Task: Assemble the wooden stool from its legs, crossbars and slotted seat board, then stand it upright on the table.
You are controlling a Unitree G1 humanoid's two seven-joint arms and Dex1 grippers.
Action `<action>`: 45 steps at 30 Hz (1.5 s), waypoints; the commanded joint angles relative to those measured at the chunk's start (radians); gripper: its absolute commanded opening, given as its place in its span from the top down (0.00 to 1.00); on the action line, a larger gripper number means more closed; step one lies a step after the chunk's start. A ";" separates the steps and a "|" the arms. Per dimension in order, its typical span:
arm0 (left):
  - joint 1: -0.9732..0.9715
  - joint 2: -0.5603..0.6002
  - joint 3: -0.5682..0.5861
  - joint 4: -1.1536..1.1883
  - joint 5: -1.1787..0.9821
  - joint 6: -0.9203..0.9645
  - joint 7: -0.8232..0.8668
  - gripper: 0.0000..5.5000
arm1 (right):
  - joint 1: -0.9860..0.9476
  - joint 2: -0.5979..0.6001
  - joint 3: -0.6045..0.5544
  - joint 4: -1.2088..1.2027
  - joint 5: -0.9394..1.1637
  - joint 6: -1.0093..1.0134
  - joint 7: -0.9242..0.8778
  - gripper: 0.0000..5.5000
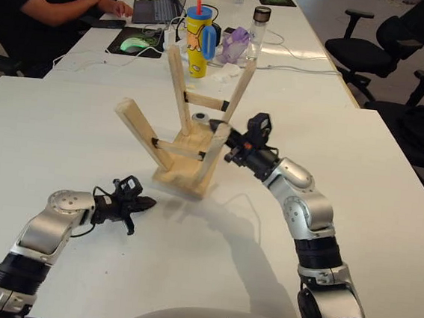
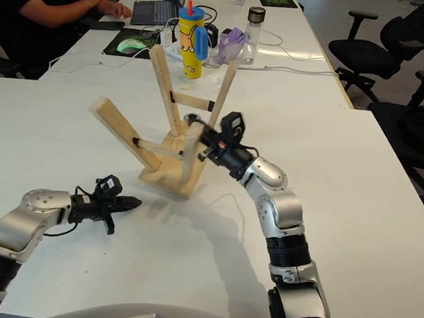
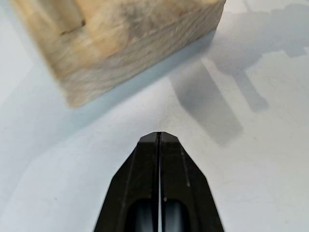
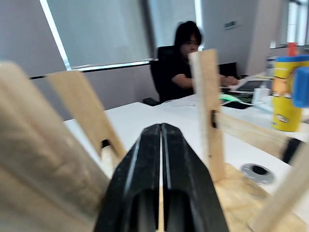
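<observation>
Sitting closed and empty, the right end effector (image 1: 214, 123) is just beside one upturned leg (image 1: 214, 155) of the tipped stool (image 1: 180, 81). The left end effector (image 1: 146, 202), also closed, is low over the counter (image 1: 64, 137), near the seat board (image 1: 183, 180).

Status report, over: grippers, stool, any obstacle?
Left gripper shut, empty, by seat board. Right gripper shut, among the legs. Stool tilted, legs up. Cup behind, apart.

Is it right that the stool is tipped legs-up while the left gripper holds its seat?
Not quite: the left gripper is shut on nothing, short of the seat, as the left wrist view shows. The stool is indeed tipped, legs up.
</observation>
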 commanded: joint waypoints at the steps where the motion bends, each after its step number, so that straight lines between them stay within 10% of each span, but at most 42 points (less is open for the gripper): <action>1: -0.052 -0.027 -0.075 0.161 0.117 -0.025 0.074 1.00 | 0.022 0.012 0.103 -0.050 -0.001 0.020 0.090 0.99; 11: -0.103 -0.200 -0.087 0.222 0.185 -0.080 0.306 1.00 | 0.188 0.101 0.118 -0.143 -0.103 0.147 -0.216 0.99; 23: 0.154 -0.235 0.071 -0.084 0.221 -0.043 0.565 1.00 | 0.666 -0.252 -0.034 -0.516 0.043 0.413 -0.158 0.99; 31: 0.288 -0.223 0.022 -0.188 0.253 -0.008 0.539 1.00 | 0.697 -0.233 -0.180 -0.273 -0.287 0.144 -0.474 0.99; 45: 0.220 -0.202 -0.161 -0.252 0.231 0.028 0.356 1.00 | 0.594 -0.104 0.038 -0.251 -0.314 0.096 -0.371 0.99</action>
